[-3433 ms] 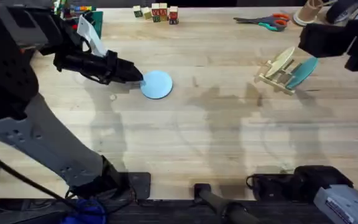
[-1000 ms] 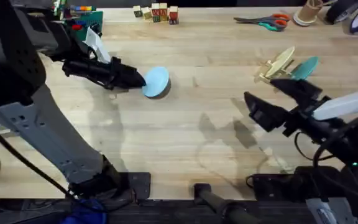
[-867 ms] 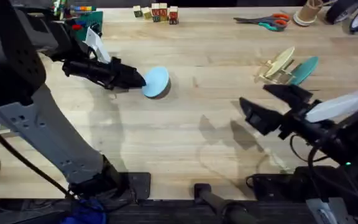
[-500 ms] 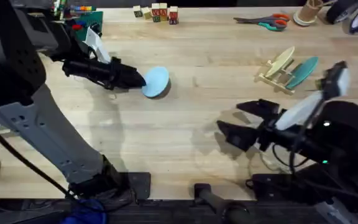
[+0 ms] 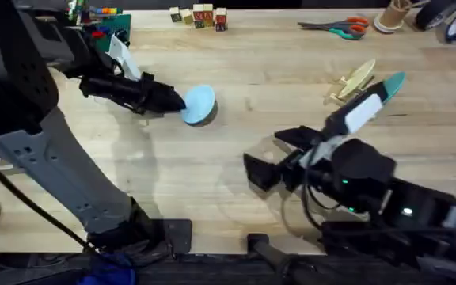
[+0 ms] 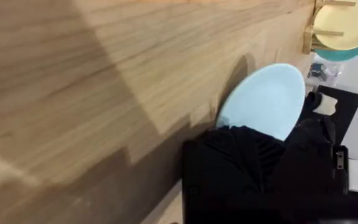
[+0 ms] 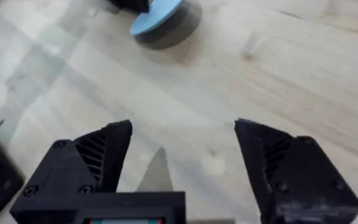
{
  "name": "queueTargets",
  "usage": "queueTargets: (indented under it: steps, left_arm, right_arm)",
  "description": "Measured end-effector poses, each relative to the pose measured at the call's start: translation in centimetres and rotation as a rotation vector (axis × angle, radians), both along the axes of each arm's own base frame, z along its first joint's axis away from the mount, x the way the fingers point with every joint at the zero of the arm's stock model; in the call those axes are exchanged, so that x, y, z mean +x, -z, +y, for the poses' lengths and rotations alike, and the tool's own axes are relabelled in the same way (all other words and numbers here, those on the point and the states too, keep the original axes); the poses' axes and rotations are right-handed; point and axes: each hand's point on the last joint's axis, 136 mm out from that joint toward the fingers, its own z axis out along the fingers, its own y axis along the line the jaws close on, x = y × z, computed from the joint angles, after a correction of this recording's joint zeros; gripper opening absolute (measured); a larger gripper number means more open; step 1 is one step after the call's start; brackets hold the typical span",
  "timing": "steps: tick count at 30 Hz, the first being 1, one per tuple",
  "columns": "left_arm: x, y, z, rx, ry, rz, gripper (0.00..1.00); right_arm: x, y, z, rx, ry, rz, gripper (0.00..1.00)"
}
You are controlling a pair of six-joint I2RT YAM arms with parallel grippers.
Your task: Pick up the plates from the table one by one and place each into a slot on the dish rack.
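At the left of the overhead view we see the left gripper (image 5: 174, 100) closed on the near-side rim of the light blue plate (image 5: 199, 104), which tilts up off the table (image 5: 236, 47), its lower edge near or on the wood. In the left wrist view the black fingers (image 6: 241, 155) overlap the plate's rim, so we judge the grasp firm. The plate lies just to the right of this gripper, and its flat face runs roughly in line with the arm. The dish rack (image 5: 345, 89) stands well apart to the right, already holding a cream plate (image 5: 358, 77) and a teal plate (image 5: 388, 83) upright. The carry runs rightward across the table. Between plate and rack, the right gripper (image 5: 274, 154) hovers over bare wood, its fingers spread wide, holding nothing.
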Motion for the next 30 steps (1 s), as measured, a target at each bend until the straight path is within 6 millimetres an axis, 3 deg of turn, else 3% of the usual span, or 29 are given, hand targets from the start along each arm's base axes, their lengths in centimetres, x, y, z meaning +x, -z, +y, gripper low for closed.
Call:
queueTargets:
  steps: [10,30]
  left_arm:
    - [0.0,0.0,0.0,0.0,0.0,0.001,0.041]
    - [0.0,0.0,0.0,0.0,0.0,0.001,0.041]
  right_arm:
    - [3.2,1.8,1.7,0.007,0.1,-0.055,0.993]
    - [3.2,2.1,1.7,-0.001,0.104,-0.054,0.995]
